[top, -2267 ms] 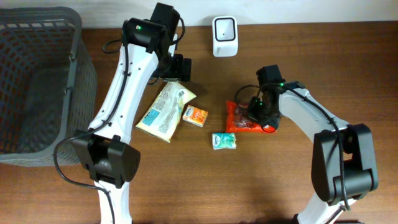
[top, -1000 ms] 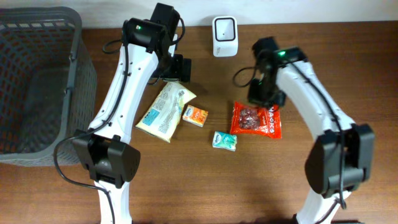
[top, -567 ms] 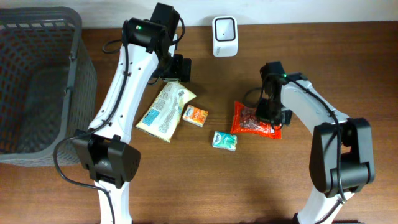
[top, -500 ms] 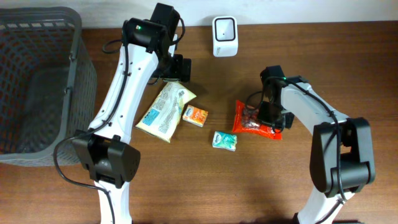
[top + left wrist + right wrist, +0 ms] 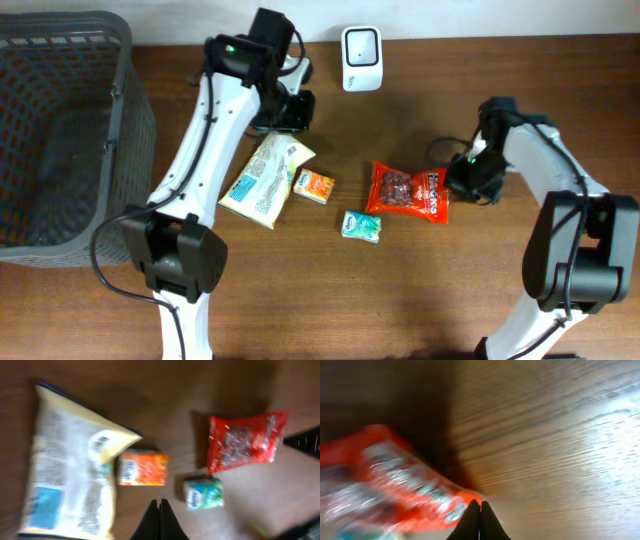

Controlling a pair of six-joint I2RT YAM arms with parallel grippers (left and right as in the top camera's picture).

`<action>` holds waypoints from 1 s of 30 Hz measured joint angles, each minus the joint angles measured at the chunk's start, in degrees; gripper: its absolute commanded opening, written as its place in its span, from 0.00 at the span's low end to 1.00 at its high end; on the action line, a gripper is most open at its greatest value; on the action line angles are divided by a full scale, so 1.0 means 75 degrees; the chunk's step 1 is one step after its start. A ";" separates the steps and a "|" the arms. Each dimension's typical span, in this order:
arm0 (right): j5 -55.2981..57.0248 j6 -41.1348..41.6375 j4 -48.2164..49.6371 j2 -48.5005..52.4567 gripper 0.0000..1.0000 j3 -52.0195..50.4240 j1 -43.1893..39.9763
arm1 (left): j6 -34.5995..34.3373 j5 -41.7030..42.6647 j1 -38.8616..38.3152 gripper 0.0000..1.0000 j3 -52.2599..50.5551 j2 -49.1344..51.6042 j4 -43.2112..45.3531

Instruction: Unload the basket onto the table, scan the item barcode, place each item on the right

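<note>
place: shop checkout | cues: barcode scanner [image 5: 360, 58], grey basket [image 5: 60, 28], snack packets [image 5: 408, 190], wooden table [image 5: 300, 290]

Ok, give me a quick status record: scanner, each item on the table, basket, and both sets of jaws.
scanner: white, at the table's far edge
red bag: flat on the table, not at the scanner
yellow bag: flat, left of centre
orange box: beside the yellow bag
teal packet: nearer the front, beside the red bag's near left corner
basket: grey, far left
left jaws: shut, raised near the yellow bag's far end
right jaws: shut, at the red bag's right corner; grip unclear
</note>
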 measured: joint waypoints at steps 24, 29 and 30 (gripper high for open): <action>-0.0927 -0.0466 0.1032 0.0003 0.04 -0.0399 0.0463 | 0.0023 0.1495 -0.1766 0.00 -0.1148 0.2238 0.2483; -0.0758 -0.0187 0.1705 0.0000 0.04 -0.0903 0.0463 | -0.0102 0.1314 -0.1766 0.00 -0.1148 0.2451 0.2556; -0.0522 -0.0029 0.1763 -0.0003 0.04 -0.0976 0.0460 | -0.0280 0.0938 -0.1766 0.00 -0.1148 0.2474 0.2474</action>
